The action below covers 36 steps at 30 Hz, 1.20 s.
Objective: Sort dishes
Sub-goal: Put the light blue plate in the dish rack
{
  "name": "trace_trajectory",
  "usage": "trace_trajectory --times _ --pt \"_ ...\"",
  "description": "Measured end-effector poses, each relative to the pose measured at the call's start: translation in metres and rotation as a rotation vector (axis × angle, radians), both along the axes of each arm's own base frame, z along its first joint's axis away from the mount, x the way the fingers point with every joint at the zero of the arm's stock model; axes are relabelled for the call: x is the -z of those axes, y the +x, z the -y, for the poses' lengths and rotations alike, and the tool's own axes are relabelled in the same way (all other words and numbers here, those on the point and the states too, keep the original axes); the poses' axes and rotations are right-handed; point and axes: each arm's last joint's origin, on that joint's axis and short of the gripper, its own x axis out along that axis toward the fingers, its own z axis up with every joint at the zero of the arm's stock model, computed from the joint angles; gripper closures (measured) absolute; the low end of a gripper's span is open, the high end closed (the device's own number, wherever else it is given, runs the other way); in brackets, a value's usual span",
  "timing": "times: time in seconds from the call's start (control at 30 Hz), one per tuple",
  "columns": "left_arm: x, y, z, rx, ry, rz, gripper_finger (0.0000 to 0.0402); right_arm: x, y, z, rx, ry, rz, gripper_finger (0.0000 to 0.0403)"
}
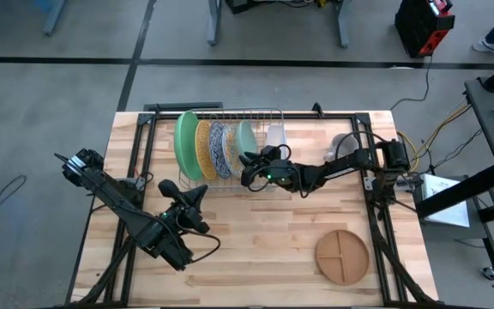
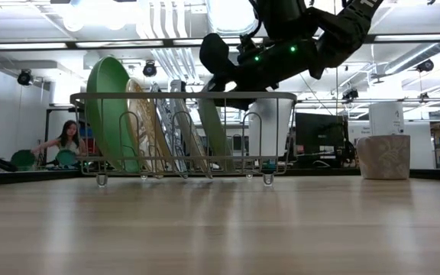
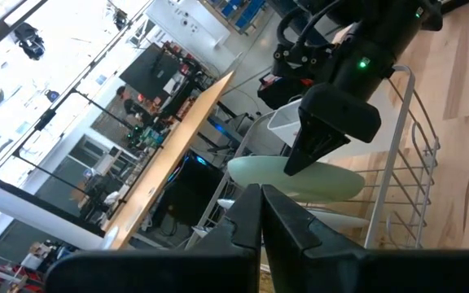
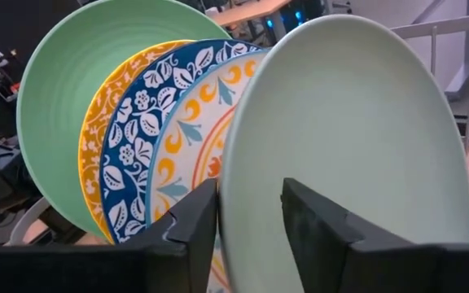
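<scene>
Several plates stand on edge in the wire rack (image 1: 268, 112) at the far middle of the table: bright green (image 4: 80, 89), gold (image 4: 96, 146), blue floral (image 4: 149, 122), white floral (image 4: 194, 138) and pale teal (image 4: 357, 138). My right gripper (image 4: 251, 228) is open around the pale teal plate (image 1: 245, 137), reaching in from the right. The brown divided plate (image 1: 342, 256) lies flat on the near right of the table. My left gripper (image 1: 197, 196) hovers shut and empty, just near of the rack. My right gripper straddles the pale teal plate's rim (image 4: 233, 195) on its upper, near-side part, one finger (image 4: 194, 220) behind the plate and one (image 4: 316, 228) on its face. The fingers come from the table's right, slanting slightly down. The plate stands upright, its lower edge (image 2: 218, 169) in the rack.
A white holder (image 1: 274, 136) sits at the rack's right end, just beyond the teal plate. A wide grey container (image 2: 384, 156) stands right of the rack. Bare wood lies between the rack and the near edge. A person (image 2: 66, 141) sits in the room behind.
</scene>
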Motion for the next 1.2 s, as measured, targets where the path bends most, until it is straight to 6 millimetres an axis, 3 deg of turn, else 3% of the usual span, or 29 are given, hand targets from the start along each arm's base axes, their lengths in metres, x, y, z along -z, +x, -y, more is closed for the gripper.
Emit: trace_trajectory --times 1.2 --pt "0.0 0.0 0.0 0.0 -0.001 -0.002 0.0401 -0.006 0.008 -0.017 -0.055 -0.079 -0.143 0.0207"
